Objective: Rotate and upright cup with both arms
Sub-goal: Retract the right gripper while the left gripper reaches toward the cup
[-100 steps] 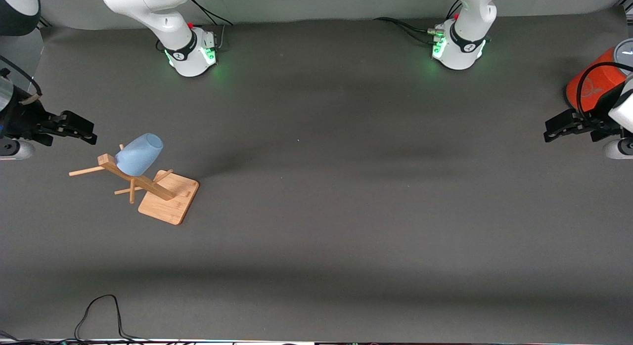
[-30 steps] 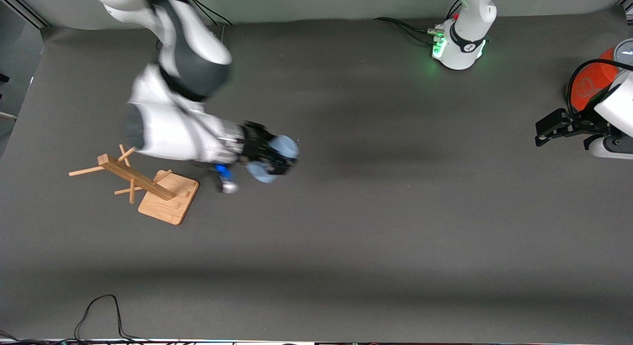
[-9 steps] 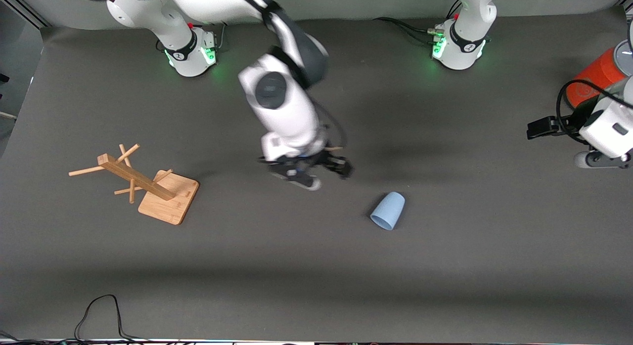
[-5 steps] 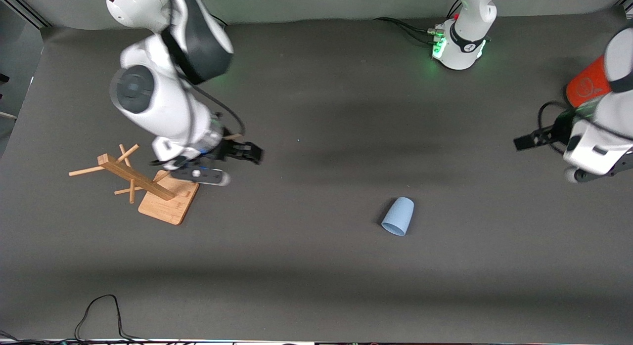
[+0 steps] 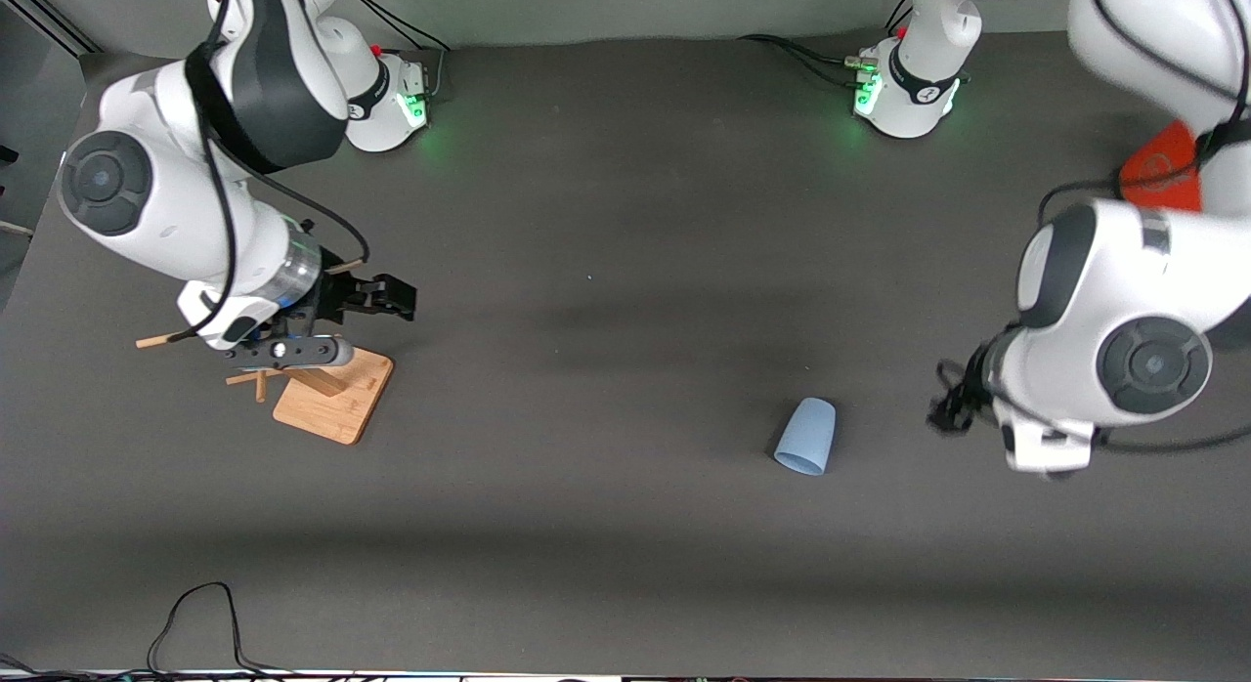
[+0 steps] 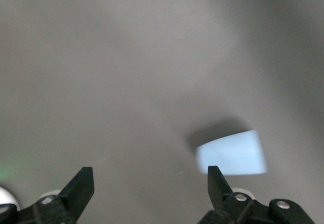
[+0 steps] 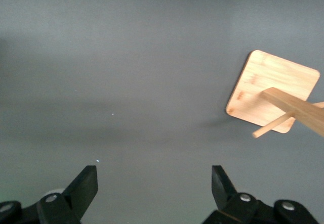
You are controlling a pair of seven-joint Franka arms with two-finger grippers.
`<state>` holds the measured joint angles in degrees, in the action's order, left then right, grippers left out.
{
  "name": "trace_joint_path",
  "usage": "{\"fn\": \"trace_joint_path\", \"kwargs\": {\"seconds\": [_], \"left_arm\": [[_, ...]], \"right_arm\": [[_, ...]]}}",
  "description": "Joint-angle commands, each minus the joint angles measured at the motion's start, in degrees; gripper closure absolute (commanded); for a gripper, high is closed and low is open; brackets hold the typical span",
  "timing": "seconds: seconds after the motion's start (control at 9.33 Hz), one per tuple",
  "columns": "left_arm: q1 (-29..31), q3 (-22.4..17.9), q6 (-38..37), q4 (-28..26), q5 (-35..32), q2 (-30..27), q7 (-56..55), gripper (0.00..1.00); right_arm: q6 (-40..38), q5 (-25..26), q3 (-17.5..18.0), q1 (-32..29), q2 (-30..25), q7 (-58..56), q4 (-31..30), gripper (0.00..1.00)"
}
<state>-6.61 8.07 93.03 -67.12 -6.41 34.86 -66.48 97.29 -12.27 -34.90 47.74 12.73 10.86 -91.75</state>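
Pale-blue cup (image 5: 807, 436) lies on side on table mat (image 5: 625, 526), off wooden mug tree (image 5: 293, 374), not yet upright. Left gripper (image 6: 147, 183) high above table, approaching cup, fingers spread, empty. Right gripper (image 5: 376, 299) above mug tree, fingers spread, empty. Left: grasp, rotate, stand cup.

Bare mat all around the cup (image 5: 807, 436), wooden rack (image 5: 318, 389) well apart, orange can (image 5: 1163, 166) behind the left arm

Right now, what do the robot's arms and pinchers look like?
Both arms are white rounded shells with dark grey joint sections, black cables and green-lit bases. The right end effector and the left end effector are black, each with two wedge-shaped fingers fixed by silver screws.
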Motion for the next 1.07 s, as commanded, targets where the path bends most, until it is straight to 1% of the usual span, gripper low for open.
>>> {"fn": "trace_joint_path", "kwargs": {"seconds": [0.0,0.11,0.21,0.32,0.43,0.54,0.64,0.75,0.86,0.96], "left_arm": [[-4.4,-0.6,7.2,7.1,-3.1,8.7,-9.8,0.00],[-6.2,-0.6,9.6,7.0,-4.3,11.0,-11.8,0.00],[-7.8,-0.8,11.1,6.9,-4.9,13.5,-13.7,0.00],[-8.6,-0.9,13.4,6.9,-6.8,15.1,-15.8,0.00],[-8.7,-0.9,13.1,6.9,-7.7,15.8,-16.1,0.00],[-8.7,-0.9,12.4,6.7,-9.0,16.5,-16.3,0.00],[-8.6,-0.9,12.6,6.4,-11.0,17.3,-18.1,0.00],[-8.6,-0.9,13.0,6.2,-12.9,18.6,-21.6,0.00],[-8.8,-0.9,12.6,5.8,-14.1,19.8,-23.2,0.00],[-9.0,-0.9,11.7,4.5,-14.8,19.7,-23.3,0.00]], "right_arm": [[-2.8,3.0,5.1,-6.3,-5.1,-4.4,-1.4,0.00],[-3.7,4.2,10.0,-12.6,-6.9,-7.0,-1.8,0.00],[-4.8,5.3,16.5,-19.3,-8.1,-7.7,-2.0,0.00],[-5.9,7.2,24.5,-27.5,-9.5,-7.8,-2.5,0.00],[-6.1,7.6,29.2,-32.3,-10.4,-7.8,-2.7,0.00],[-6.6,7.7,33.0,-36.3,-11.2,-8.2,-2.7,0.00],[-6.8,9.1,34.1,-38.1,-11.7,-12.3,-2.6,0.00],[-6.2,9.9,33.7,-38.3,-11.7,-13.7,-2.5,0.00],[-6.1,10.2,33.3,-38.4,-11.9,-13.8,-2.4,0.00],[-6.1,10.4,32.8,-38.3,-11.9,-13.5,-2.3,0.00]]}}
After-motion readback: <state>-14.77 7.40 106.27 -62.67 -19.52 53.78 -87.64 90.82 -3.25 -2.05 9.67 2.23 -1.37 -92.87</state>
